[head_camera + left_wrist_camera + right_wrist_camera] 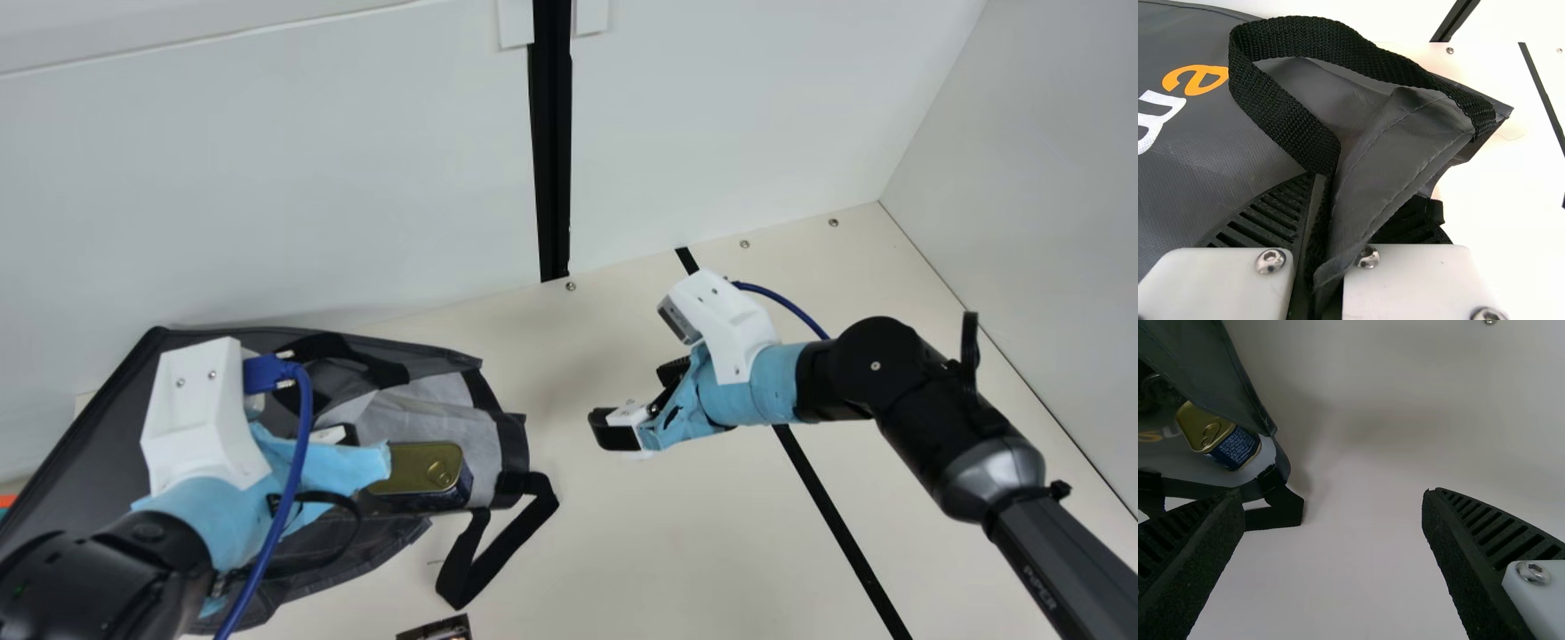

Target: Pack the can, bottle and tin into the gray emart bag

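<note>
Main view. The tin (pixel 413 467) lies in the gray emart bag (pixel 98 436), just inside the open mouth, its gold lid exposed. It lies beyond the mouth from the right gripper (pixel 627 391), which hangs over the table (pixel 640 551) with its fingers spread, holding nothing. The visible lid appears longest from the mouth inward; part is hidden by the left arm (pixel 209 498). The left arm is nearer the tin, but the right has the direct approach through the mouth. Obstruction: a loose strap (pixel 511 547) beside that approach. A dark item (pixel 436 629) lies at the bottom edge; identity cannot be told.

Left wrist view. The left gripper (pixel 1323 200) is clamped on the bag's edge flap (pixel 1398 140), with the upper strap (pixel 1295 37) looping above the grip. Judgement: maintain this hold to keep the mouth raised.

Right wrist view. The tin's lid and blue side are visible below the overhanging flap. A dark rounded object (pixel 1158 390) lies deeper; can or bottle cannot be determined. Judgement: if the tin requires seating, close the right gripper and push it inward. Caution: avoid snagging the loose strap.
</note>
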